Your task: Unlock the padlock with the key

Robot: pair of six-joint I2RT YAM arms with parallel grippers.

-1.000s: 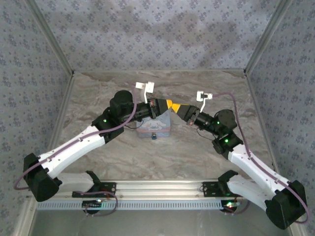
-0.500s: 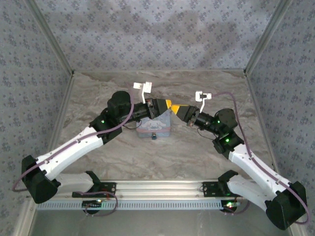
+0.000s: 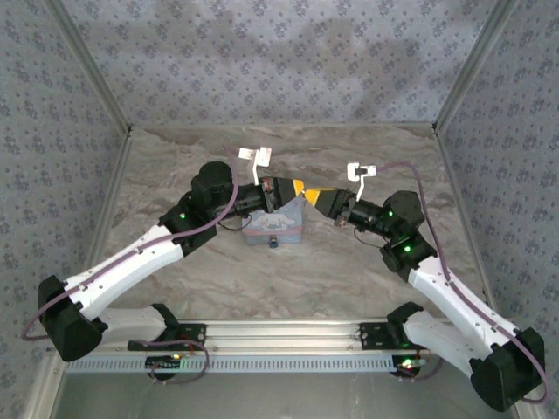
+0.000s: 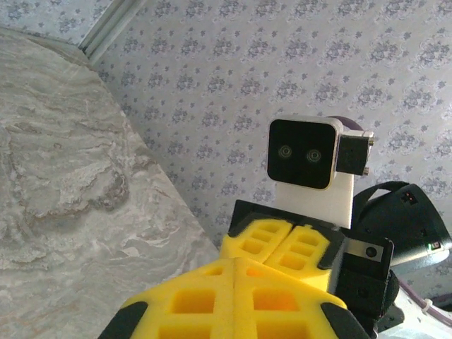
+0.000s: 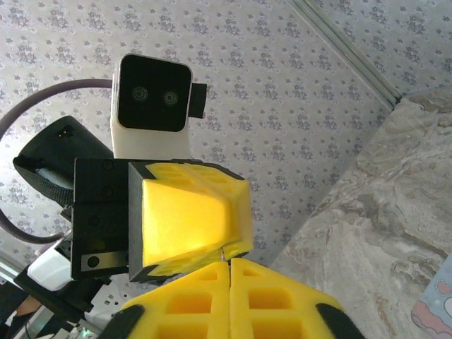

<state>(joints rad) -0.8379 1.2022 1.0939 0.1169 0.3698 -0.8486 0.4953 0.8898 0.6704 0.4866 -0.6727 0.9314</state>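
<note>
- Two grippers meet tip to tip: left gripper [image 3: 295, 186] and right gripper [image 3: 312, 195], the left clenched, the right just starting to open.
- Thin sliver [image 5: 224, 252] at the touching tips; I cannot tell if it is the key.
- Padlock [image 3: 273, 243] sits below the fingertips and nearer me, at the near edge of the pale blue tin box [image 3: 284, 223].
- My read: a mid-air handover or regrip, held over the box so the lock stays close.

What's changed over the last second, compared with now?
The left end effector and right end effector, tips together above the tin box, edged slightly left, the left staying shut and the right starting to open. The box and padlock have not moved.
</note>
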